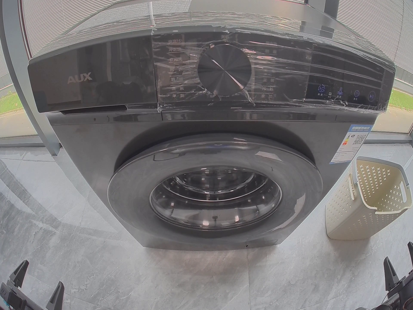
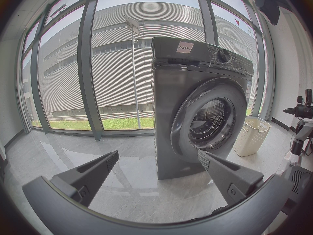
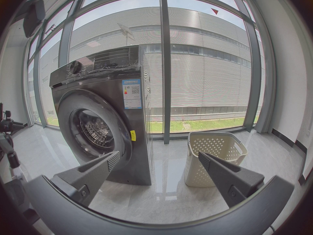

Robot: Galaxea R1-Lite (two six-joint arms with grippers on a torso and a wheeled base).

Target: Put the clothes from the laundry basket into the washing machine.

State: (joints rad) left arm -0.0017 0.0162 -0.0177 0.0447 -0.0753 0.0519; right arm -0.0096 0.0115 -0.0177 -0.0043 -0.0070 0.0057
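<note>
- Washer: grey metal, round glass door shut, film-wrapped panel, round dial, blue-white label
- Basket: cream perforated plastic, on glossy floor just right of washer
- Left gripper, right gripper: both wide, holding nothing

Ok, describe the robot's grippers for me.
The left gripper and right gripper look alike: two dark grey, wedge-shaped fingers tapering to points, with textured pads on their inner tips, a round screw near each base, on a curved dark grey bar.
</note>
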